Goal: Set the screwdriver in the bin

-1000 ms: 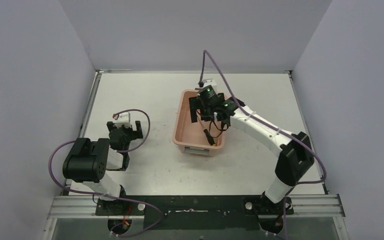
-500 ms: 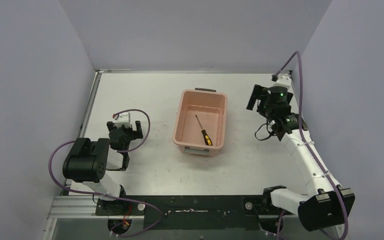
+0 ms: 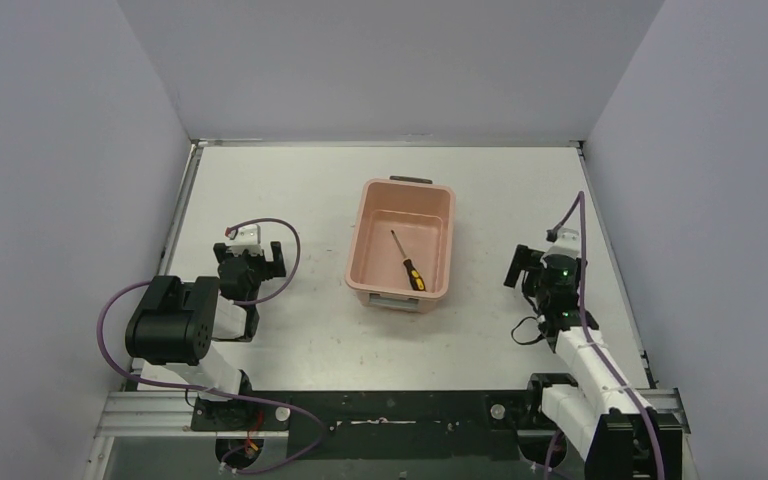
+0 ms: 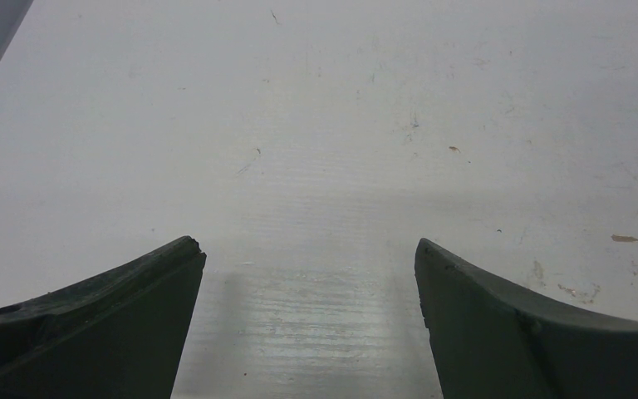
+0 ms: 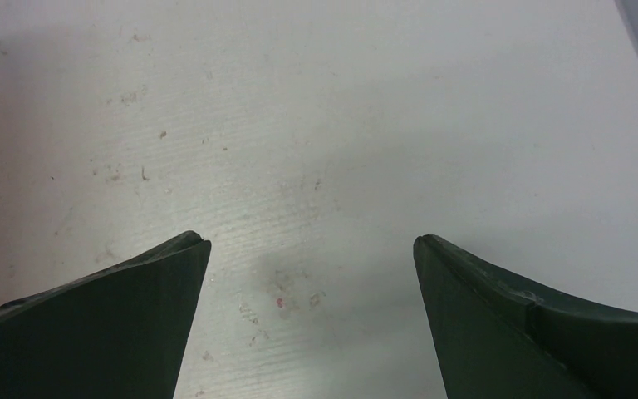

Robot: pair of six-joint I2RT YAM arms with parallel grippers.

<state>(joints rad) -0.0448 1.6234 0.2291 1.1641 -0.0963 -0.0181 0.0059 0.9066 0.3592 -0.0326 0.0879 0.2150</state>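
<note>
Top external: right claw (image 3: 535, 266) low, agape

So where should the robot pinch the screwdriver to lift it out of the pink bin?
Probably the thick black-and-yellow handle, coming from straight above. The screwdriver lies flat inside the bin, walls all round, and its shaft is much thinner.

Left hand (image 4: 306, 243), right hand (image 5: 311, 239) (both gaping).

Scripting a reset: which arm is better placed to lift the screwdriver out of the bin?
Right, marginally. The screwdriver lies in the bin, handle toward its right near corner, closer to the right gripper than the left gripper. Both are open and empty.
</note>
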